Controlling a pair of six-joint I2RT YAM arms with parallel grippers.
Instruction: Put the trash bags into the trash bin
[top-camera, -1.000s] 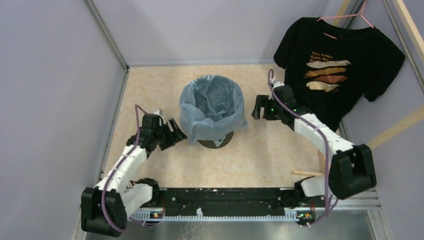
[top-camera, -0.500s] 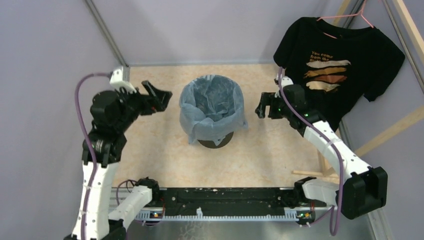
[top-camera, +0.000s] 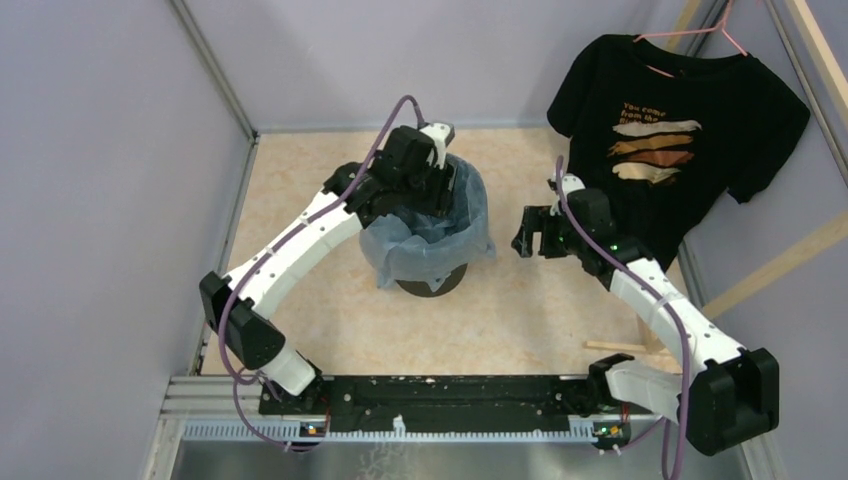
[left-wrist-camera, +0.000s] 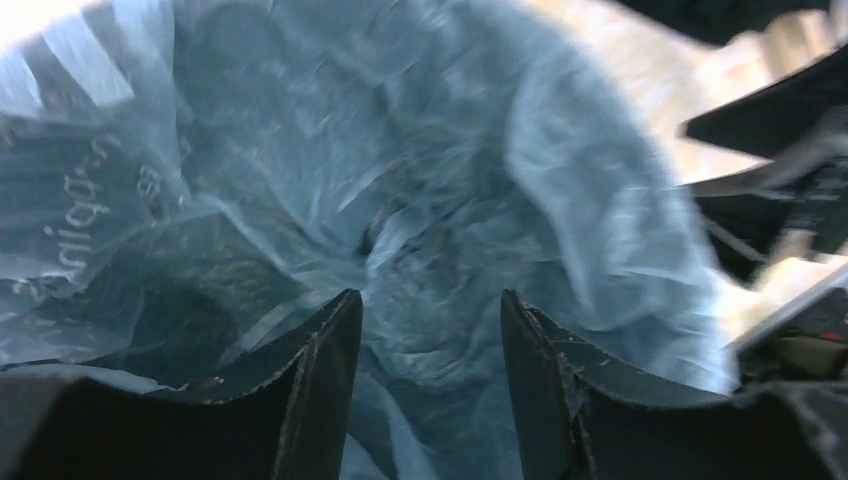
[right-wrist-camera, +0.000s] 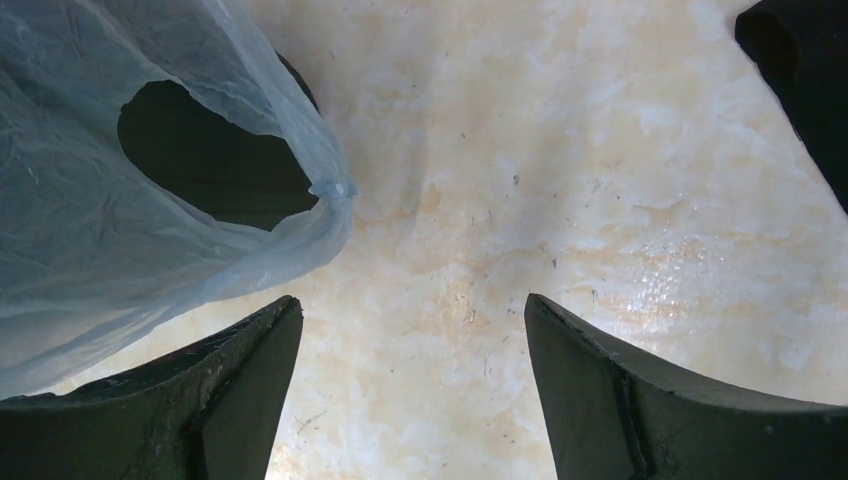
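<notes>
Tipping the trash bin (top-camera: 431, 284) was the biggest risk you faced. It stood free near the middle of the table (top-camera: 300, 190), narrow at the base, and your left gripper (top-camera: 436, 198) hung right over its mouth, so a sideways push on the rim could have rolled it.

Next came the trash bag (top-camera: 420, 245). It already lined the bin, its edge folded out over the rim and hanging loose down the near side, with the film inside bunched rather than pressed flat. If you had closed on that thin film and lifted, you could have dragged the whole liner out or torn it. The black T-shirt (top-camera: 680, 130) behind your right arm was near enough to brush on a wide swing.

In the left wrist view, the left gripper's fingers (left-wrist-camera: 315, 400) were parted with nothing clamped. Crinkled blue film lay just beyond the tips and showed through the gap, though motion blur kept you from telling whether it touched them. The right gripper (top-camera: 527, 233) sat beside the bin, its fingers (right-wrist-camera: 230, 400) spread wide and empty above bare table. The bag's handle loop (right-wrist-camera: 300, 235) hung just beside the finger on the bin side, apart from it, and was the smallest snag on offer.
</notes>
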